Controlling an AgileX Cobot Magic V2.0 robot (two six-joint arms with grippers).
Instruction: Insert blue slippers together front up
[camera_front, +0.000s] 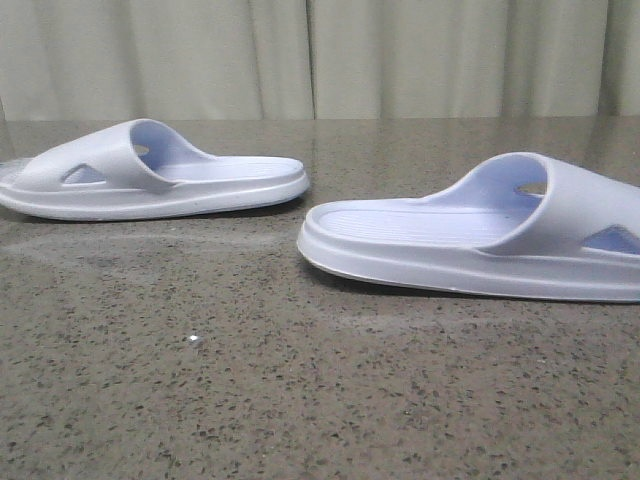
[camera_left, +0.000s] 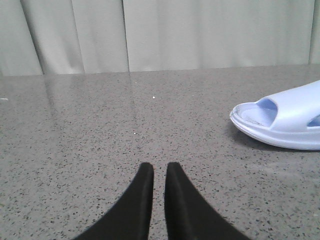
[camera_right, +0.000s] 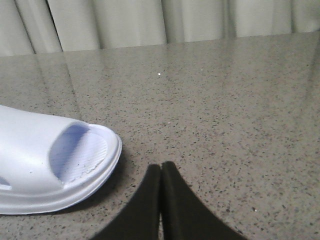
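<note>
Two pale blue slippers lie sole-down on the speckled stone table, heels facing each other and toes pointing outward. The left slipper (camera_front: 150, 172) sits farther back, and the right slipper (camera_front: 480, 238) lies nearer. Neither gripper shows in the front view. In the left wrist view my left gripper (camera_left: 160, 167) hovers low over bare table with only a thin slit between its black fingers, and one slipper's toe end (camera_left: 282, 120) lies off to the side, well clear. My right gripper (camera_right: 161, 166) is shut and empty, close beside the other slipper's toe end (camera_right: 47, 165) without touching it.
The stone table (camera_front: 300, 400) runs back to a pale curtain (camera_front: 320, 55). A small white speck (camera_front: 194, 341) lies on the near table surface.
</note>
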